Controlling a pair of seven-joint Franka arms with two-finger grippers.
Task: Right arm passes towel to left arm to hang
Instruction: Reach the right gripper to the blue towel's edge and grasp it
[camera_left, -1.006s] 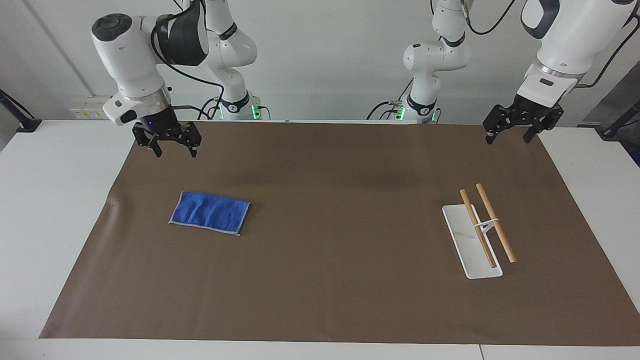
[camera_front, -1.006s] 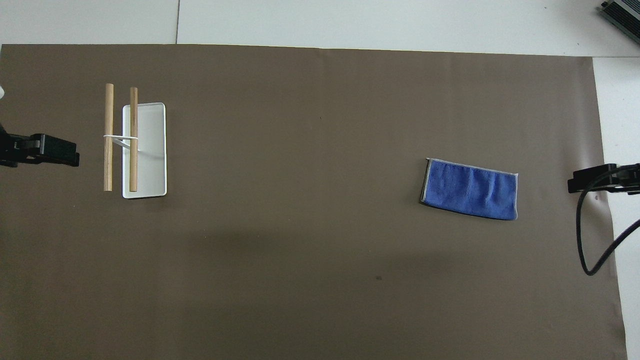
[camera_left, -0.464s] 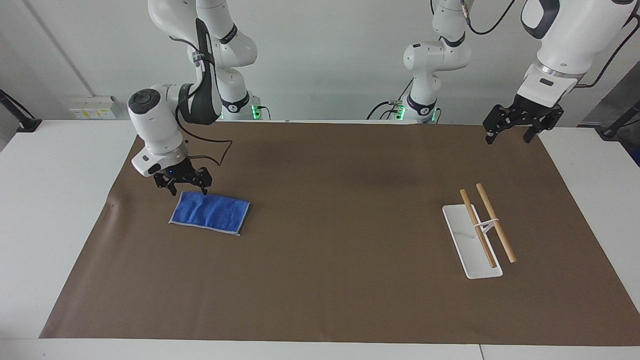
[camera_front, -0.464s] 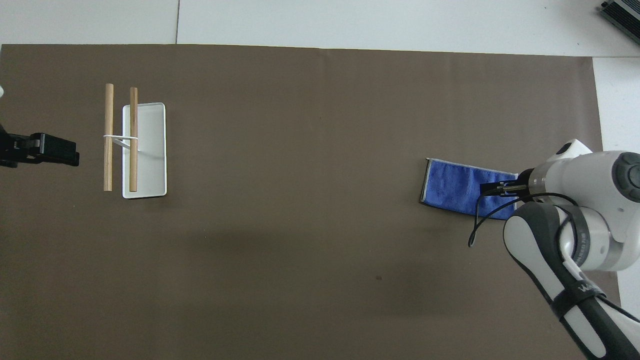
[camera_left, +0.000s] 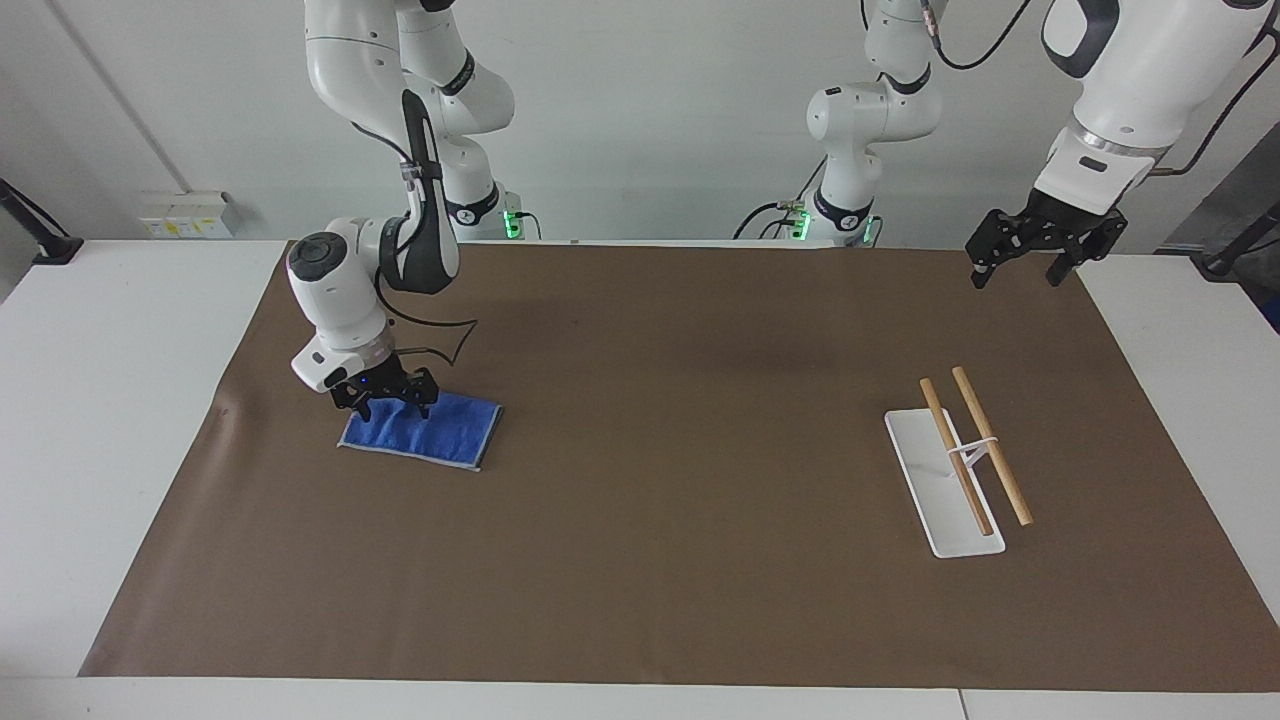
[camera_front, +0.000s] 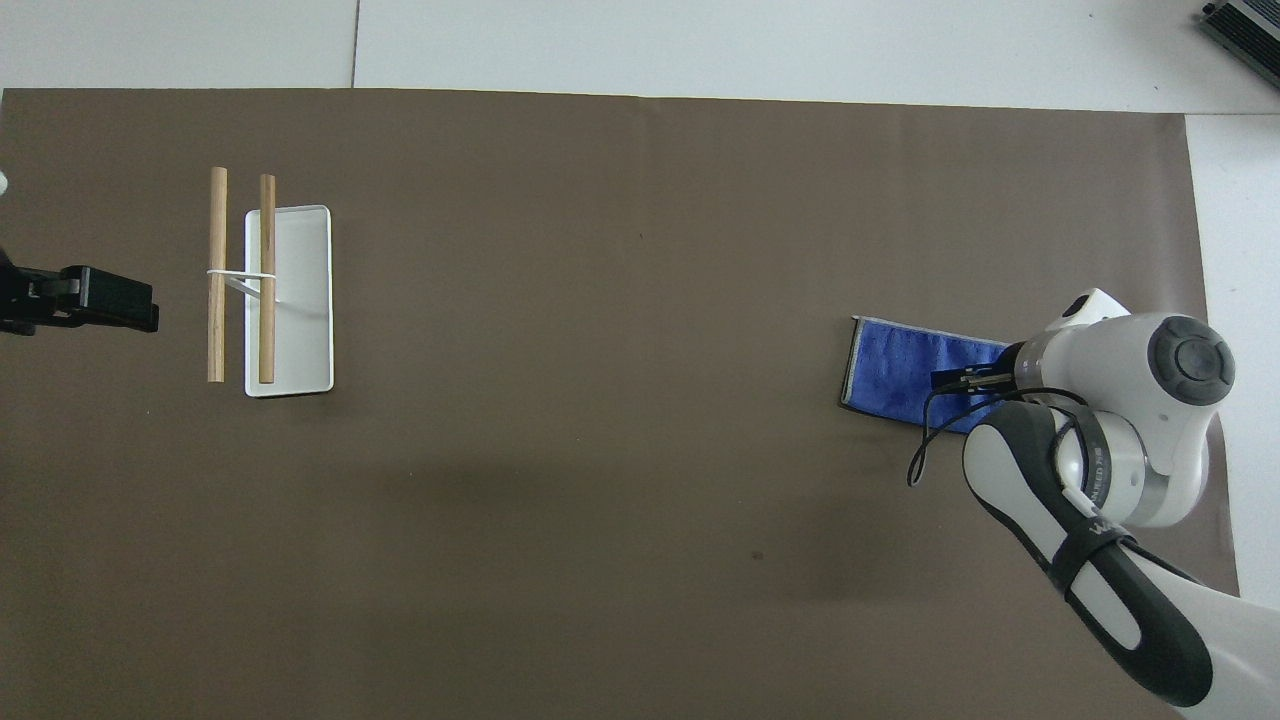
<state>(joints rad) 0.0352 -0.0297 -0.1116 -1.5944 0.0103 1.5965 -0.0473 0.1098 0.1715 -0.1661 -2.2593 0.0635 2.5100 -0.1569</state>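
The blue towel (camera_left: 435, 432) lies flat on the brown mat, toward the right arm's end of the table; it also shows in the overhead view (camera_front: 895, 372). My right gripper (camera_left: 388, 404) is open and low over the towel's end that lies toward the right arm's end of the table, fingertips down at the cloth. In the overhead view the right gripper (camera_front: 962, 380) is mostly hidden by its wrist. My left gripper (camera_left: 1018, 274) is open and empty. It waits in the air over the mat's corner near its base, and shows in the overhead view (camera_front: 135, 308).
A white rack base (camera_left: 920, 462) with two wooden rods (camera_left: 988, 445) stands toward the left arm's end of the table; the rack also shows in the overhead view (camera_front: 300, 300). The right arm's black cable (camera_left: 440, 340) loops beside its wrist.
My right arm has swung down from the mat's edge and come low onto the towel's end. The towel, rack and left arm have not moved.
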